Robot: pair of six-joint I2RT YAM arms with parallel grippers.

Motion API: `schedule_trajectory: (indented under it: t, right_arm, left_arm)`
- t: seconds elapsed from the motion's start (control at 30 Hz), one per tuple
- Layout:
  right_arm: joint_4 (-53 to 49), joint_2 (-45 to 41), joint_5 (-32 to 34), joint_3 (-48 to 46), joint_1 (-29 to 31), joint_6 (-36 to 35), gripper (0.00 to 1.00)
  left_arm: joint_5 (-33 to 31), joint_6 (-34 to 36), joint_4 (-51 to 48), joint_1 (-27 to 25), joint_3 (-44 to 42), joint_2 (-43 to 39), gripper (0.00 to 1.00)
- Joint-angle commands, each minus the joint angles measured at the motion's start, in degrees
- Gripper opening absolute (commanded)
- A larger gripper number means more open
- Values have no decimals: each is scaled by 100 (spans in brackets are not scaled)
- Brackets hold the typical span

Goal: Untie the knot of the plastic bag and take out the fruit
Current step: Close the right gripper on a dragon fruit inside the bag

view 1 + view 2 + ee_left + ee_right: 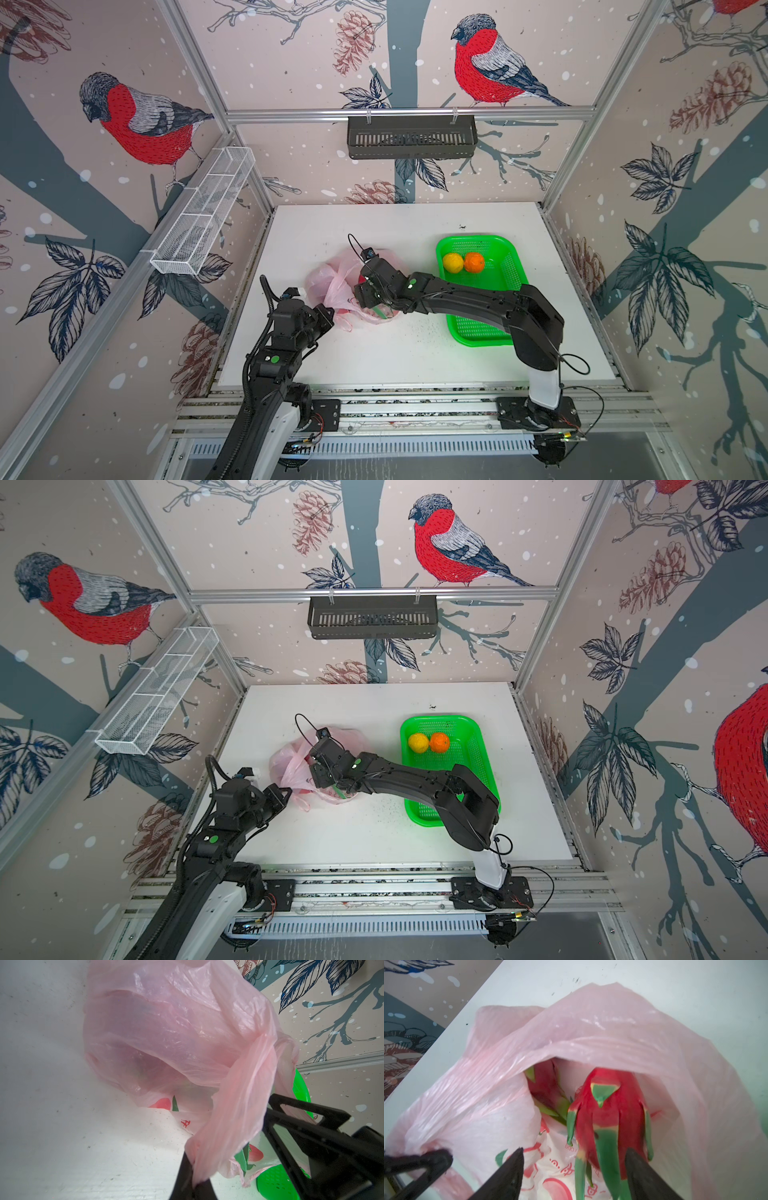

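Note:
The pale pink plastic bag [332, 282] lies left of the table's middle in both top views, with its mouth open. No knot is in view. My left gripper [195, 1186] is shut on a handle strap [239, 1105] and holds it up at the bag's near left side [328, 313]. My right gripper [574, 1151] stands open at the bag's mouth [363, 291]. A magenta, green-tipped dragon fruit [610, 1118] lies between and just beyond its fingertips. A second dragon fruit [544, 1082] sits deeper inside. A yellow lemon-like fruit [453, 262] and an orange [474, 262] rest in the green basket [509, 270].
The green mesh basket stands at the right of the table, partly under my right arm. A black slotted basket [411, 137] hangs on the back rail. A white wire basket [203, 212] is fixed to the left wall. Walls close in three sides.

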Motion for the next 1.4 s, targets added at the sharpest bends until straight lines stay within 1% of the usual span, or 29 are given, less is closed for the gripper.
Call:
schedule_trajectory:
  t: [0.0, 0.17, 0.37, 0.5, 0.53, 0.97, 1.37]
  right_arm:
    - [-117, 129, 60, 161, -106, -135, 80]
    - [-113, 326, -219, 276, -275, -199, 82]
    - [-201, 536, -397, 486, -311, -274, 89]
    - [-244, 669, -438, 538, -340, -147, 99]
    - [-252, 692, -459, 543, -347, -117, 100]
    - [-175, 1082, -443, 639, -434, 42, 99]
    - [223, 1424, -346, 652, -556, 428, 99]
  left_arm:
    - [82, 72, 210, 12, 8, -35, 0]
    - [92, 63, 236, 12, -19, -44, 0]
    - [119, 68, 302, 13, -28, -37, 0]
    - [146, 49, 362, 12, -41, -28, 0]
    - [152, 56, 371, 13, -36, -20, 0]
    - [196, 99, 372, 14, -54, -30, 0]
    - [291, 104, 274, 13, -95, -80, 0]
